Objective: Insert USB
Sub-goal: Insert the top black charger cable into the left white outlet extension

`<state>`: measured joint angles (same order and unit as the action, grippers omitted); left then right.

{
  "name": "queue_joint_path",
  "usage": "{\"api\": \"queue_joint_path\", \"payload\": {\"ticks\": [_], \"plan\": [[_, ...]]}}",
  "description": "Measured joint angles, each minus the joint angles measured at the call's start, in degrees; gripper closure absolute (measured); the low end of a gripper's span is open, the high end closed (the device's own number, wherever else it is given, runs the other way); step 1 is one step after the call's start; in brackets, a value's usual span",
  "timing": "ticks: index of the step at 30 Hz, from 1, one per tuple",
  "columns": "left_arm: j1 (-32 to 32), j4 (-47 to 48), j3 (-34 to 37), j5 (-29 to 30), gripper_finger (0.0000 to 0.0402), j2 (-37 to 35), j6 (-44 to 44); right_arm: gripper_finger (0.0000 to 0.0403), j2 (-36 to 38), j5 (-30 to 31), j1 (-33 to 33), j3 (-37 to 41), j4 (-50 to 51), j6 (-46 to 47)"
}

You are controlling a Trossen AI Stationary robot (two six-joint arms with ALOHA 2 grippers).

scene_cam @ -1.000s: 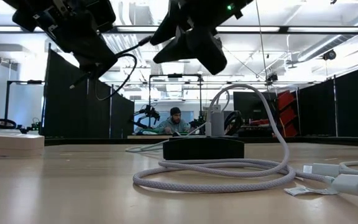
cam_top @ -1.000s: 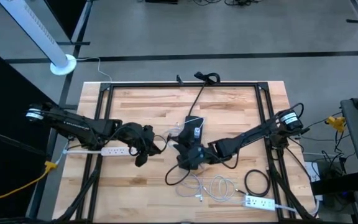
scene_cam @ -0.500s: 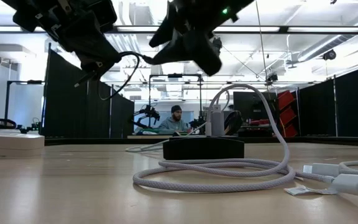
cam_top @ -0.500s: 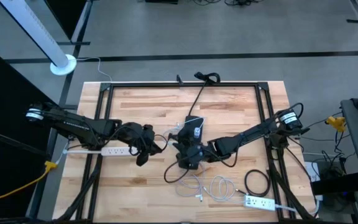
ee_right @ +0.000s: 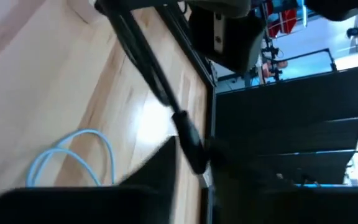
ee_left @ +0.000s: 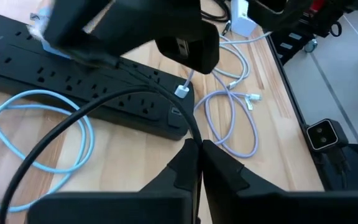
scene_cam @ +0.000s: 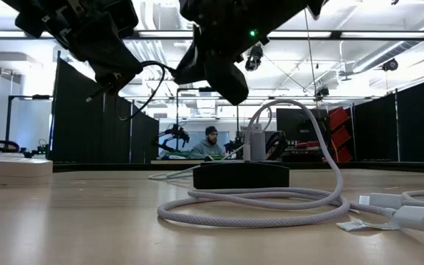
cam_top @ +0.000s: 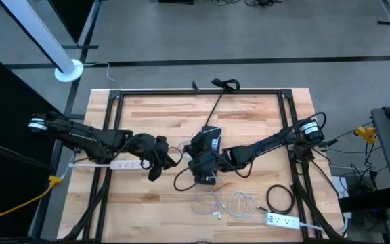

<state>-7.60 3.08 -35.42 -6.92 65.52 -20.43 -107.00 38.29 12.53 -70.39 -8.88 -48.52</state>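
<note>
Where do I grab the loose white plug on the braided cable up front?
Take the white plug by its hard shell, not the braided cable, straight down with a claw across its long sides; it lies flat on the table. The left claw and right claw both grip the black cable.

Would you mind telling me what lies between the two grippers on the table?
In the high view, a thin black cable loops between the left gripper and right gripper, over bare wooden table.

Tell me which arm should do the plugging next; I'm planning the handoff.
Right, probably: the right gripper holds the cable just above the strip; the left gripper clamps it farther back.
</note>
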Motion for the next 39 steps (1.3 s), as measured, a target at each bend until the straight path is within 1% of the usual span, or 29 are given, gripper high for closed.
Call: {"api": "queue_joint_path", "payload": {"ticks": [1, 4, 8, 11, 14, 17, 22, 24, 27, 30, 32, 34, 39], "plan": [[0.02, -0.02, 0.0, 0.01, 0.039, -0.02, 0.28, 0.0383, 0.0, -0.26, -0.05, 0.0, 0.01, 0.09], [0.01, 0.01, 0.0, -0.01, 0.0387, -0.04, 0.41, 0.0385, 0.0, -1.01, -0.04, -0.23, -0.07, 1.63], [-0.04, 0.38, 0.0, -0.61, 0.0385, -0.67, 2.66, 0.0385, 0.32, -7.16, -0.14, -0.95, 2.73, 6.68], [-0.02, 0.37, 0.0, -0.79, 0.0378, -2.01, 5.13, 0.0385, 0.4, -11.84, -0.74, -2.91, 7.68, 12.71], [-0.02, 0.11, 0.0, -1.53, 0.0359, -4.01, 7.37, 0.0385, 0.42, -19.16, -2.34, -4.84, 12.68, 21.46], [0.0, 1.29, 0.0, -1.5, 0.0334, -6.13, 9.12, 0.0385, 0.42, -27.3, -4.48, -6.06, 15.1, 29.88], [0.0, 10.22, 0.0, -1.19, 0.0294, -10.73, 10.85, 0.0385, 0.42, -37.06, -8.14, -8.16, 16.45, 40.73], [-0.03, 11.7, 0.04, 0.39, 0.0282, -12.42, 10.4, 0.0385, 0.45, -40.81, -9.26, -8.87, 15.6, 43.81], [-0.09, 11.33, 0.22, 1.53, 0.0269, -14.41, 10.32, 0.0385, 0.53, -46.01, -10.41, -9.18, 12.12, 46.87], [-0.09, 11.53, 0.32, 2.83, 0.0265, -15.52, 11.41, 0.0385, 0.72, -53.49, -11.04, -9.18, 8.85, 48.47], [-0.09, 11.08, 0.33, 3.24, 0.0265, -16.04, 12.32, 0.0385, 0.86, -57.23, -11.17, -9.18, 6.41, 50.75], [-0.09, 8.92, 0.35, 3.27, 0.0268, -16.13, 13.71, 0.0385, 1.03, -58.26, -11.19, -9.18, 5.35, 52.03], [-0.26, 0.2, 0.37, 2.82, 0.028, -15.18, 16.33, 0.0385, 1.03, -57.94, -11.19, -9.17, 5.48, 51.95]]}}
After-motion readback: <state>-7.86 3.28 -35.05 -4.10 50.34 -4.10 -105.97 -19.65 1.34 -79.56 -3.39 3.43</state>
